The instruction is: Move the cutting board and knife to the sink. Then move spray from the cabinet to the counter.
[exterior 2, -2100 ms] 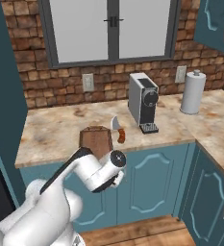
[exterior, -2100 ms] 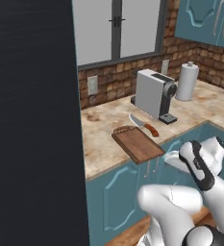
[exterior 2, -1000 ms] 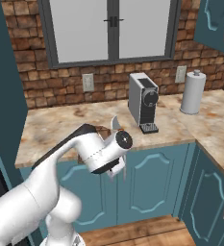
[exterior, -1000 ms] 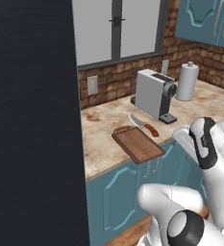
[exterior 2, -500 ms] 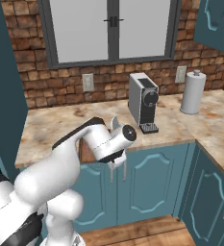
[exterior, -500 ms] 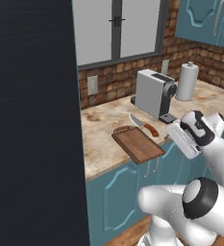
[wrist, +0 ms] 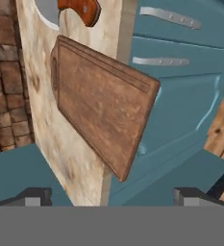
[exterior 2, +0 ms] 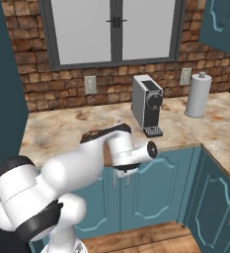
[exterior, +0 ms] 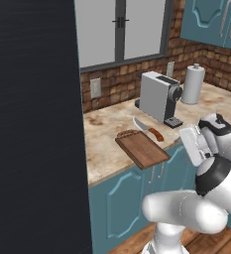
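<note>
Cutting board [exterior: 142, 149] lies flat on the beige mottled worktop [exterior: 107, 144], near the front edge, set about square to it; its whole front end juts out past the worktop edge over the teal base cabinets [exterior: 122, 208]. Slotted handle end points toward the brick back wall [exterior: 117, 87]. In hand view the board [wrist: 101, 103] sits mid-frame, rim visible all round, its whole outer end hanging over the cabinet fronts.

Knife [exterior: 148, 128] lies on the worktop just beside the board's far end, between board & coffee machine [exterior: 159, 96]; silver blade toward the wall, reddish-brown handle toward the front. Hand view shows the knife handle [wrist: 80, 8] at top, just beyond the board; can't tell if it touches the rim.

Pincer [wrist: 111, 194] is spread wide, nothing between the tips; the fingertips [wrist: 34, 196] sit at the bottom of hand view, well apart, and look at the board from off the worktop edge. In left base view the white hand sits to the right of the board, off the worktop front. In right base view the arm's wrist covers the board area in front of the cabinets.

Paper towel roll [exterior: 193, 83] stands upright at the back near the corner, right of the coffee machine. Window [exterior: 119, 27] above the brick wall; wall outlet [exterior: 95, 88] on the bricks.
</note>
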You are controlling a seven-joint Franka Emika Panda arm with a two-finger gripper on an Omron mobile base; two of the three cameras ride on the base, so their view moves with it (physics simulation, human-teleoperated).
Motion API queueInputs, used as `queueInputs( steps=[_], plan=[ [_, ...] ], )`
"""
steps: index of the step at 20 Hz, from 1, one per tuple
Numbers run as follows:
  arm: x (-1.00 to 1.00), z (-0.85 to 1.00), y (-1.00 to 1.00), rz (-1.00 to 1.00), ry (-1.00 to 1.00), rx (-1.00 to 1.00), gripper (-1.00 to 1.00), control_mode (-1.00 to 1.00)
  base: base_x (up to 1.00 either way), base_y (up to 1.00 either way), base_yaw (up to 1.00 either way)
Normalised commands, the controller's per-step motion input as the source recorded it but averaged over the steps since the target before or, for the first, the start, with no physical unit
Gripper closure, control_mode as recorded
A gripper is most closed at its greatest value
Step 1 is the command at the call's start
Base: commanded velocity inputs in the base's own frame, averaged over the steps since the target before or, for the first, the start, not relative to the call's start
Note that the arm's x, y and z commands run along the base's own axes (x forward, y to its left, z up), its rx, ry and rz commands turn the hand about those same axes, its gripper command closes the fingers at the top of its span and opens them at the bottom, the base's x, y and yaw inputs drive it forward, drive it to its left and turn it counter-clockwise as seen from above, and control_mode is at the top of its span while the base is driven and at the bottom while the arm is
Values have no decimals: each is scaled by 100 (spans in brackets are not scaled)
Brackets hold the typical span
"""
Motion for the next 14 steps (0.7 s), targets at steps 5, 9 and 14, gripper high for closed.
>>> queueInputs(
  steps=[5, 9, 14],
  plan=[
    [0, 4, -19, -2, -1, 12, -100, -100, 0, 0, 0],
    [0, -43, 2, 1, 0, 0, -100, -100, 0, 0, 0],
    [-7, -38, 19, 6, -3, 0, -100, -100, 0, 0, 0]
  ],
)
